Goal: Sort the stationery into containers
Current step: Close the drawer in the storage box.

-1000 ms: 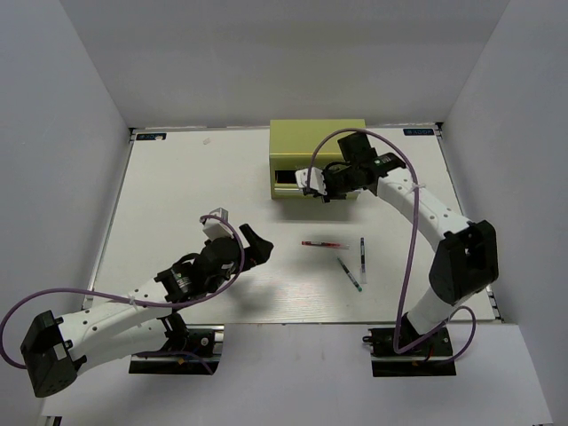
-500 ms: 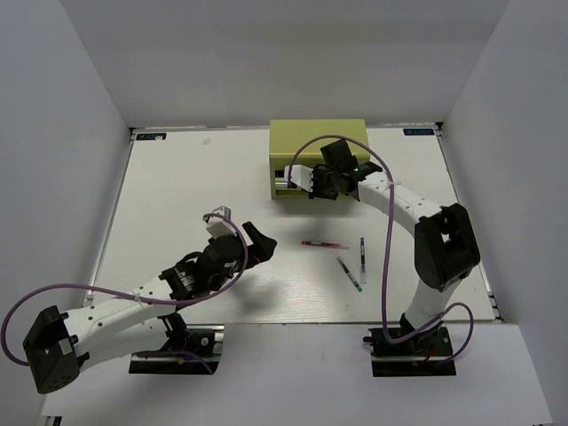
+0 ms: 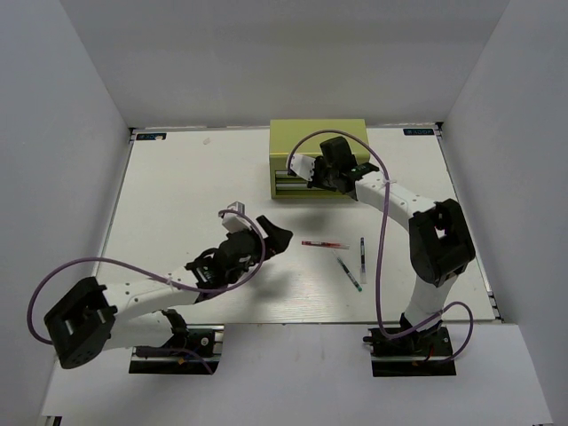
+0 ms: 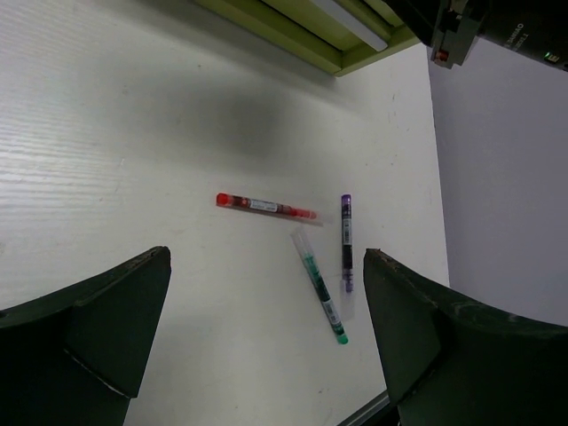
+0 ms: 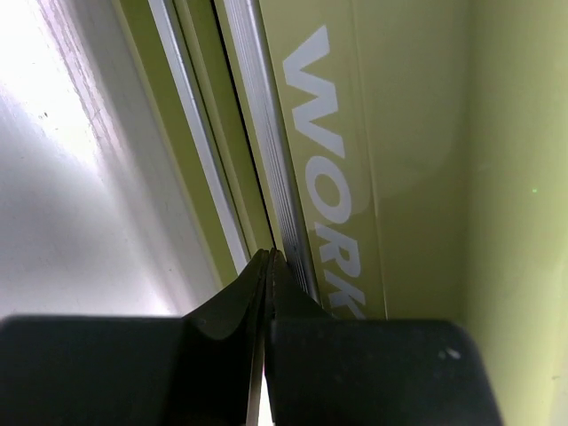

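- Against the front of the tool chest (image 3: pixel 318 142), the right end effector (image 5: pixel 269 259) is pinched fully shut with nothing between its fingers. Its tips press into the seam beside a drawer's metal rail, just left of the pale lettering.
- Both drawers (image 3: pixel 306 182) look shut from above, so no pen has anywhere to go yet.
- Well in front of the chest, three pens lie loose on the desk (image 3: pixel 177 195): the red pen (image 4: pixel 264 207) nearest the chest, the green pen (image 4: pixel 319 286) and the purple-tipped pen (image 4: pixel 345 242) just beyond it, near each other. I can't find a fourth.
- Further from the chest than the red pen and off to its left, the left end effector (image 3: pixel 273 238) hangs spread as wide as it goes, holding nothing.
- Risks, as I judge them:
  - Closed tips have little purchase on that thin rail, so they could skid off.
  - A pull may drag the whole chest instead of freeing the drawer.
  - Wide fingers dropping among closely spaced round pens could catch two or send one rolling.
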Controlling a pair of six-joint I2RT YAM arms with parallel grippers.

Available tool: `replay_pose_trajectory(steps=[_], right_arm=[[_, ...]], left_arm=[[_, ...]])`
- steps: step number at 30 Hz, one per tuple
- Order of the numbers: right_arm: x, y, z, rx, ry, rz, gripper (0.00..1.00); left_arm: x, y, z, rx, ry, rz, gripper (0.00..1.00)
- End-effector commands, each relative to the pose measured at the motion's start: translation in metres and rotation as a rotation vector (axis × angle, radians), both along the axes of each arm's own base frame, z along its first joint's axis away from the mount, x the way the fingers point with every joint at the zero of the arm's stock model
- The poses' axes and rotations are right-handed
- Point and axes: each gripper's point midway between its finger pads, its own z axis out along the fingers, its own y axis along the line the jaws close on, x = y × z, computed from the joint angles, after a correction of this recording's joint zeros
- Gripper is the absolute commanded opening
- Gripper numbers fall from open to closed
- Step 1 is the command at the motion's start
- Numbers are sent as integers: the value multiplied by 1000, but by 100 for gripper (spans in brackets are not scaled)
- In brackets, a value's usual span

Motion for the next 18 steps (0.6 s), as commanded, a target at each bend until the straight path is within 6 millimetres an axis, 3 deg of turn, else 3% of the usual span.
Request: replay_pose_trajectory(steps=[1,3,4,7,8,9,10,11,12,13,14,15,18], right_arm=[[20,-4,31,44,-107,-53,0],[16,-4,34,57,-94,-37,0],[7,-2,38,90,-59,5,0],[-26,8,53,182,4,125,0],[-44,17,91,282,-38,209,0],[-55,14,83,291,-21,215,3],[-57,12,92,312,-47,216,9],[-62,10,123,374,-113,203,30],[-59,8,131,394,-150,186,41],[-55,6,145,422,-194,172,52],[-52,4,154,454,-197,136,79],[-46,1,167,472,-230,119,88],[-35,-2,168,461,-204,101,89]], left_arm=[[20,-27,34,-114,-61,-21,99],[28,-37,39,-135,-57,-29,99],[33,-41,29,-134,-30,-29,99],[48,-49,39,-192,-40,-19,98],[56,-47,29,-202,-16,9,94],[61,-50,32,-227,-15,12,90],[66,-52,34,-261,-20,16,85],[74,-52,37,-303,-11,34,74],[75,-56,34,-318,-5,27,67],[79,-58,18,-314,24,24,61],[88,-61,27,-369,7,26,49],[89,-70,29,-394,10,-1,44],[108,-81,20,-454,3,-6,42]])
